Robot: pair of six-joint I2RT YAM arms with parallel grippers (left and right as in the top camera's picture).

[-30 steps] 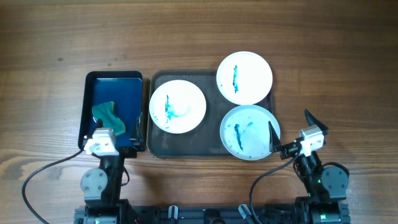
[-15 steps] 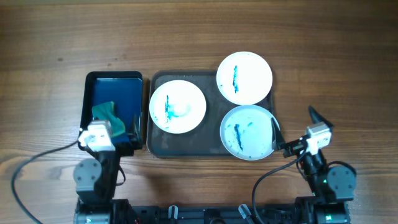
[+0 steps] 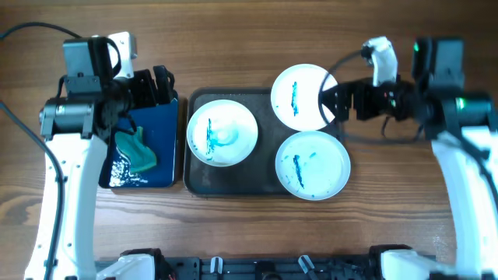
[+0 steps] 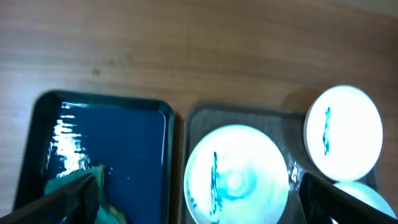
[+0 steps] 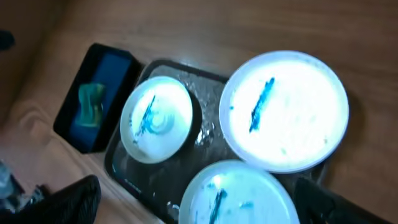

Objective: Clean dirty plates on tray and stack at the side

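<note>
Three white plates with blue-teal smears lie on the dark tray [image 3: 233, 177]: one at the left [image 3: 222, 132], one at the back right [image 3: 305, 96] that overhangs the rim, and one at the front right [image 3: 312, 165]. My left gripper [image 3: 157, 84] is open and empty above the back right corner of the small blue tray. My right gripper [image 3: 331, 101] is open and empty above the right edge of the back right plate. In the left wrist view the open jaws [image 4: 199, 183] frame the left plate [image 4: 236, 174]. In the right wrist view the open jaws [image 5: 196, 190] frame the front right plate [image 5: 239, 196].
A small black tray with blue inside [image 3: 148, 117] stands left of the dark tray and holds a teal sponge [image 3: 136, 149]. Bare wood table lies all round. Cables run from both arms along the table's sides.
Both arms have lifted from their low rest at the table's front. The left gripper now hangs over the blue tray, the right over the back right plate. The plates have not moved.
</note>
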